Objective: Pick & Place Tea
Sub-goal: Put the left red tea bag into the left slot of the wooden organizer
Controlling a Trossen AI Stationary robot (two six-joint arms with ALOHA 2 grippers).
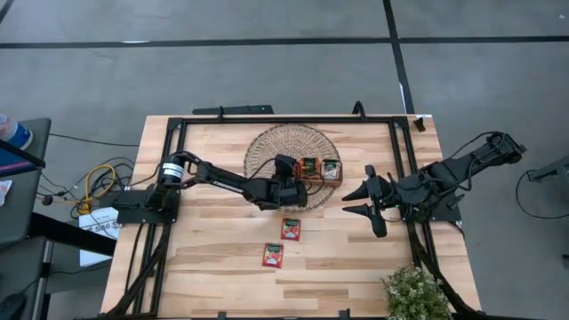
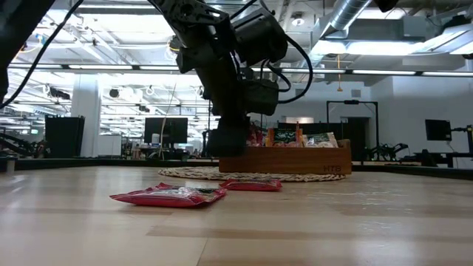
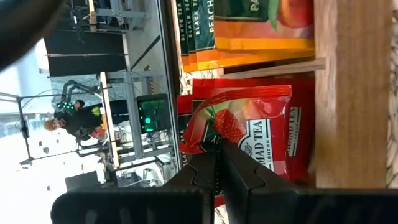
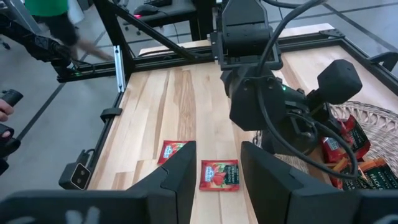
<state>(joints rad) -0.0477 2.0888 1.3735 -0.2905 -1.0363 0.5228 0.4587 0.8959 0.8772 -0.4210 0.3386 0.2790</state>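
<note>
Left gripper (image 1: 296, 188), frame centre, over the wooden tray's (image 1: 338, 182) left end: fingers pinched a red tea sachet (image 3: 249, 127). Two red sachets (image 1: 291, 228) (image 1: 272, 255) lay below on the table (image 1: 213, 267). Right gripper (image 1: 356, 202), centre-right: spread, empty.

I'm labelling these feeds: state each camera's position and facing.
High: overhead, straight down; both arms, wooden tray.
Low: tabletop level, facing the room; left arm, red tea sachet.
Left wrist: past the left gripper, fingers shut on a red sachet.
Right wrist: past the right gripper, across the table.
High and low share the tray.
</note>
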